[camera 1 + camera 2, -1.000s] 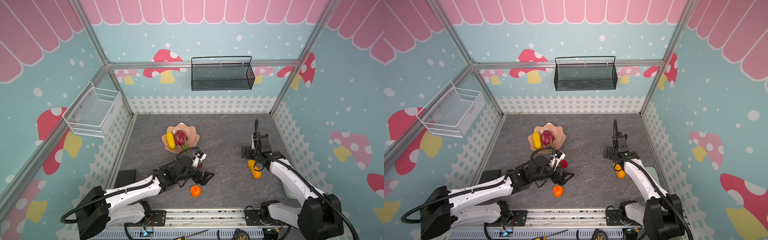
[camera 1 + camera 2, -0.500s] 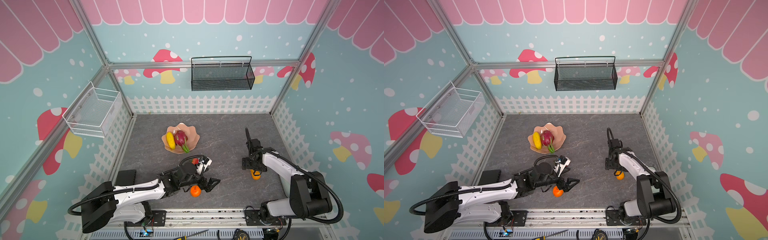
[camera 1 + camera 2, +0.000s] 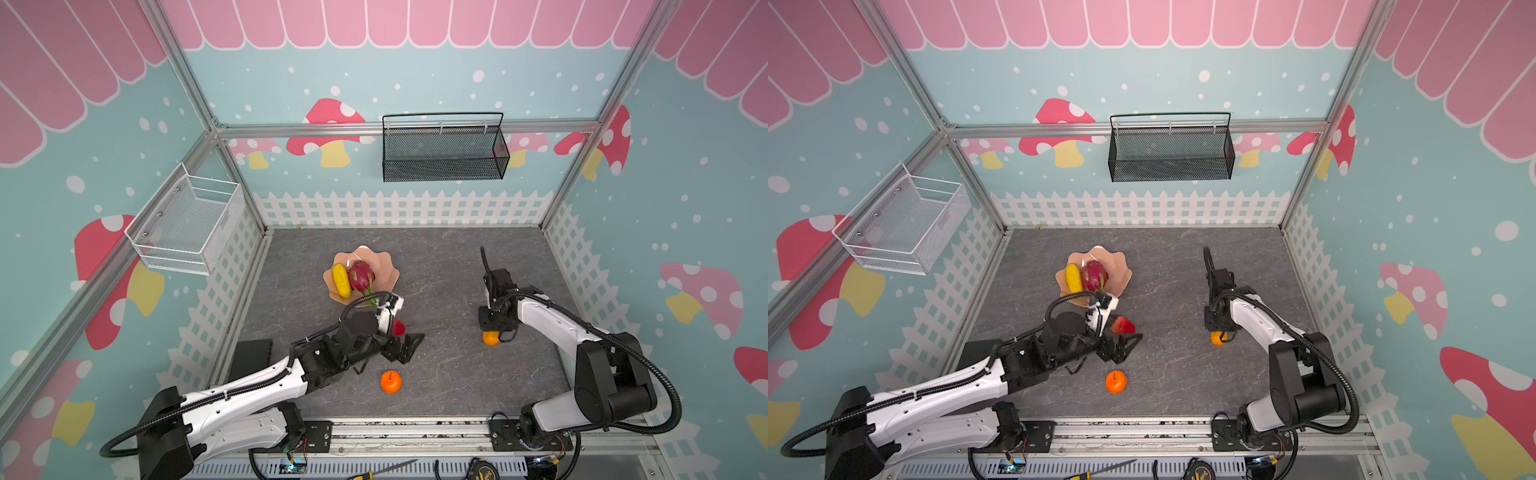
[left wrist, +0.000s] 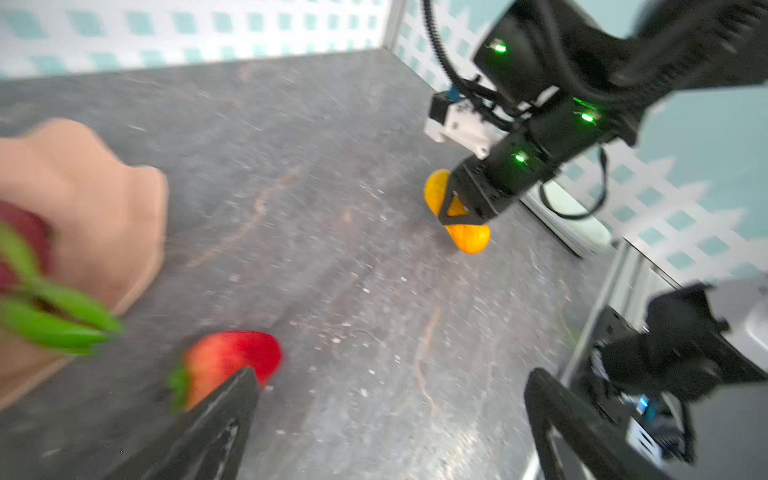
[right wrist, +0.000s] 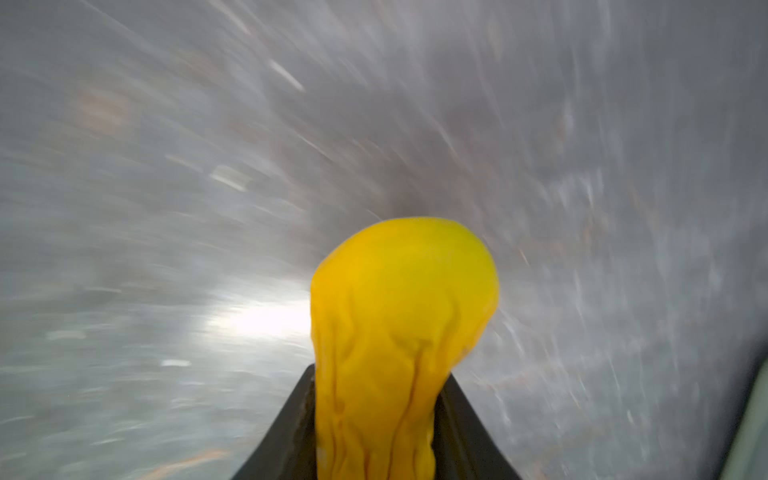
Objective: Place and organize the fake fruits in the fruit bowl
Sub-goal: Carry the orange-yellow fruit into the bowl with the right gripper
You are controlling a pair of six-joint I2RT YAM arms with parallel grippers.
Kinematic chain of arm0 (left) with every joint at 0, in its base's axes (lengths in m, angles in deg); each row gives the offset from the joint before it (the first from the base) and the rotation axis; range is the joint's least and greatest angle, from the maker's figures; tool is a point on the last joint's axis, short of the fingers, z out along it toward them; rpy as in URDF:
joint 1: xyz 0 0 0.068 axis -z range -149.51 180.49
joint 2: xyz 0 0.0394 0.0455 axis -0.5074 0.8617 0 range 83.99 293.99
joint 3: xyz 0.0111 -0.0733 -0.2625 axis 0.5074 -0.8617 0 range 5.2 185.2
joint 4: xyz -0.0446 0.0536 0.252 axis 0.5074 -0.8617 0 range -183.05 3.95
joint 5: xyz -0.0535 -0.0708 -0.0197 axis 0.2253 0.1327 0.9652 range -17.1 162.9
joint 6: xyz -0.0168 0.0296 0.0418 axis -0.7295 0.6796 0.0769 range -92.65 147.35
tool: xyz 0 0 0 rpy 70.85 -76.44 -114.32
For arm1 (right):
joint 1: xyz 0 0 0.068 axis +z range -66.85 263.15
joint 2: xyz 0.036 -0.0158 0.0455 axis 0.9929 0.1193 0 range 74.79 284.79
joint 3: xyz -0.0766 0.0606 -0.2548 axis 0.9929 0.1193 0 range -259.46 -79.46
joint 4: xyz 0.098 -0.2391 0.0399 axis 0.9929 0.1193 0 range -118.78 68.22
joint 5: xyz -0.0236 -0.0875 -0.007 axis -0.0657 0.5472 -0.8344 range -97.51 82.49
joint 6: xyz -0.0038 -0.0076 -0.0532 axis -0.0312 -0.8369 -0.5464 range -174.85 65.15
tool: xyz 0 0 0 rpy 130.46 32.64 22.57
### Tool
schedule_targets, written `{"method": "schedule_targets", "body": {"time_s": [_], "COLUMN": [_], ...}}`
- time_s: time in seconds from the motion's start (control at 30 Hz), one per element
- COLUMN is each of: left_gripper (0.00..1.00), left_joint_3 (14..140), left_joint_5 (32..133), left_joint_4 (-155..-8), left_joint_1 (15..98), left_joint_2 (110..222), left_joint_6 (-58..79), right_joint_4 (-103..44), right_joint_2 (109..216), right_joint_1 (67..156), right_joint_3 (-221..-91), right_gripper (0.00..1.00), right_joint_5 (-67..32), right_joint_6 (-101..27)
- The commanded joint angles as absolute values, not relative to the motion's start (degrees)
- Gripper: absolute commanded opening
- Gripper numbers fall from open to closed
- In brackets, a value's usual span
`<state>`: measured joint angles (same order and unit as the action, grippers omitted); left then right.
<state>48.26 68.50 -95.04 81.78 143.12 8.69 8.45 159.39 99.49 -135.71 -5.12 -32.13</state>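
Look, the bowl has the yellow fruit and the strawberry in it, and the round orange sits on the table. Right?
Not quite. Next to the yellow fruit in the bowl is the pink dragon fruit, not the strawberry, which lies on the table outside it. Both top views show this. The round orange does sit on the table.

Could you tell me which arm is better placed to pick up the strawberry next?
Left. The left gripper is open right beside the strawberry, close to the fruit bowl. The right gripper is farther off and shut on the orange-yellow oblong fruit.
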Motion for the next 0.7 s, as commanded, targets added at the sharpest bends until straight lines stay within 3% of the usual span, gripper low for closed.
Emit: {"method": "schedule_targets", "body": {"time_s": [0.0, 0.13, 0.27, 0.47, 0.67], "left_gripper": [1.00, 1.00, 1.00, 1.00, 1.00], "left_joint_3": [53.8, 55.5, 54.1, 51.0, 50.5], "left_joint_5": [70.0, 79.4, 77.8, 78.3, 77.9], "left_joint_4": [-110.4, -111.2, -110.3, -108.7, -108.1], "left_joint_1": [71.4, 60.5, 55.3, 51.5, 50.5], "left_joint_2": [142.2, 142.9, 143.0, 140.4, 139.6], "left_joint_6": [9.3, 6.6, 6.9, 6.3, 6.6], "right_joint_4": [-0.4, -5.4, -5.8, -3.6, -3.1], "right_joint_2": [161.9, 173.1, 185.8, 200.2, 206.8], "right_joint_1": [104.8, 109.5, 112.4, 113.8, 115.3], "right_joint_3": [-146.0, -160.0, -174.8, -189.4, -195.9], "right_gripper": [0.38, 0.38, 0.38, 0.37, 0.38], "right_joint_5": [-16.8, -28.0, -31.2, -35.9, -36.6], "right_joint_6": [-35.6, -35.8, -35.2, -35.1, -34.4]}}
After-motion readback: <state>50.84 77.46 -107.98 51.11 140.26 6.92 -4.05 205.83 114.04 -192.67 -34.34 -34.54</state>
